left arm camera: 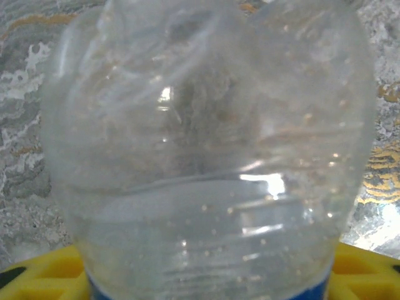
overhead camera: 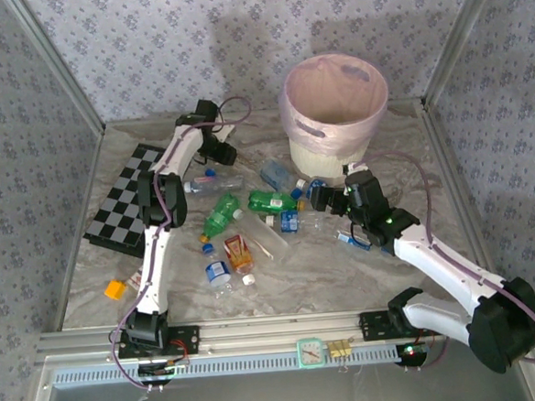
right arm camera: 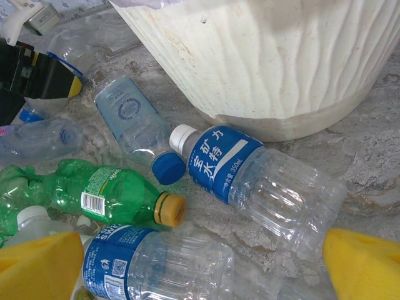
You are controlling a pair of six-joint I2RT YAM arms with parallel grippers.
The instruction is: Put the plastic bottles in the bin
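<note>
In the left wrist view a clear plastic bottle (left arm camera: 206,156) with a blue band sits between my yellow fingers (left arm camera: 44,275). My left gripper (overhead camera: 223,152) is at the back of the table and is closing on it. The white bin (overhead camera: 330,150) with its pink bag stands at the back right, and its ribbed wall (right arm camera: 281,62) is close in the right wrist view. My right gripper (overhead camera: 323,199) hangs open at the bin's foot. Below it lie a blue-labelled clear bottle (right arm camera: 250,169), a green bottle (right arm camera: 106,194) and another blue-labelled bottle (right arm camera: 156,262).
More bottles lie mid-table: a clear one (overhead camera: 213,182), a green one (overhead camera: 221,215), an orange-red one (overhead camera: 238,251) and a small clear one (overhead camera: 217,271). A checkered board (overhead camera: 125,203) lies at the left. A small orange object (overhead camera: 115,288) sits near the left front.
</note>
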